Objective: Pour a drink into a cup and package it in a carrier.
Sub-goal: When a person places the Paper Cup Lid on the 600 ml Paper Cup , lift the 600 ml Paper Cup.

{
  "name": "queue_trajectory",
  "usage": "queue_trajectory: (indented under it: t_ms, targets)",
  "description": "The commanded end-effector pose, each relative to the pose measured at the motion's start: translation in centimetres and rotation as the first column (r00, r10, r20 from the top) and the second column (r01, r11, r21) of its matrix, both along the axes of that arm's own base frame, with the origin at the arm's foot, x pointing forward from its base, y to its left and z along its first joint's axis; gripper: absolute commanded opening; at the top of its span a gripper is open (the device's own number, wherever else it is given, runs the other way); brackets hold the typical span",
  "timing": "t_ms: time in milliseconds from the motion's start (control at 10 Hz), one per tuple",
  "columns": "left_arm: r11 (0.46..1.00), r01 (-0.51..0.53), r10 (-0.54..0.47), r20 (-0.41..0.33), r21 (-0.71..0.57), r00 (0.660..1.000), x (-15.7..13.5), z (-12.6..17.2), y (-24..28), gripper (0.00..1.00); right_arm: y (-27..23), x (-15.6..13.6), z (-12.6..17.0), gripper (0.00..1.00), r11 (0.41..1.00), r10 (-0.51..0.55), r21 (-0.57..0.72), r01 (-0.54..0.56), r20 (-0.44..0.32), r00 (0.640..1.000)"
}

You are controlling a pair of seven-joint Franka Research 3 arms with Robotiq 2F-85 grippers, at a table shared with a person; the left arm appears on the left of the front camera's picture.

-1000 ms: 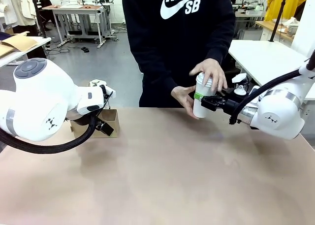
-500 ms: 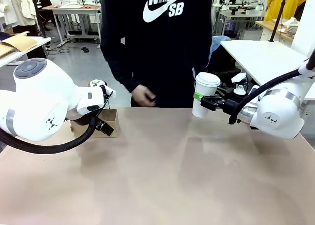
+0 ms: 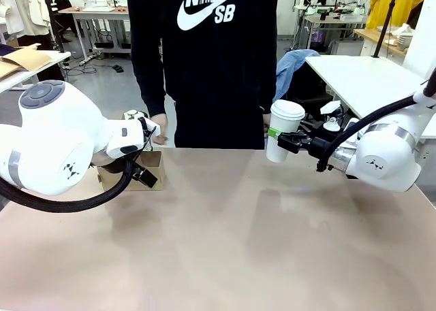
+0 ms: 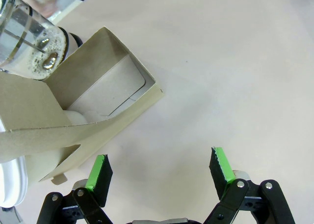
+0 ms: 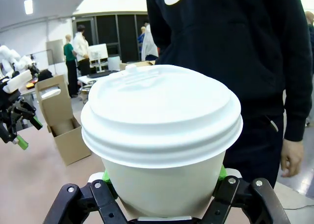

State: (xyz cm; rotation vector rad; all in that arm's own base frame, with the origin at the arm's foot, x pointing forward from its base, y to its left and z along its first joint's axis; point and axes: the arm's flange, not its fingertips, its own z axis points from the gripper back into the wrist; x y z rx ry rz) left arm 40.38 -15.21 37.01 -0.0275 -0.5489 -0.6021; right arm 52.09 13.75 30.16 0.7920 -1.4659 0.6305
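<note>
In the right hand [image 3: 283,142]: tall white lidded paper cup [image 3: 282,124], clamped | left hand [image 4: 159,167]: spread wide, empty | risk: over-squeeze buckles the wall (lid [image 5: 162,106] pops, spill)

Black green-padded left gripper [image 4: 159,167], low in frame, gapes wide; right gripper [image 3: 285,143], centre right, clamps a lidded white paper cup [image 3: 283,120].

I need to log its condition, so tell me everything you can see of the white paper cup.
The cup is tall, white and tapered, paper by its look, capped with a white plastic lid that sits fully on. It stands upright, clamped below its middle between the green pads of the right pincer, near the far edge of the table, just beside the person. No hand touches it. Its contents are hidden.
</note>
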Motion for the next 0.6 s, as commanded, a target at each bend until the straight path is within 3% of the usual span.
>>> queue_trajectory:
  t_ms: [0, 300, 500]
  targets:
    - [1.000, 0.000, 0.000, 0.000, -0.001, 1.000, 0.0, 0.0, 0.0, 1.00, 0.3, -0.1, 0.7, 0.81, 1.000, -0.001, 0.005, 0.001, 0.015, 1.000]
    - [1.000, 0.000, 0.000, 0.000, -0.001, 1.000, 0.0, 0.0, 0.0, 1.00, 0.0, 0.0, 0.0, 0.81, 1.000, 0.000, 0.000, 0.000, 0.000, 1.000]
    - [1.000, 0.000, 0.000, 0.000, -0.001, 1.000, 0.0, 0.0, 0.0, 1.00, -1.3, 0.1, 4.8, 0.81, 0.998, 0.065, -0.023, -0.064, 0.025, 0.998]
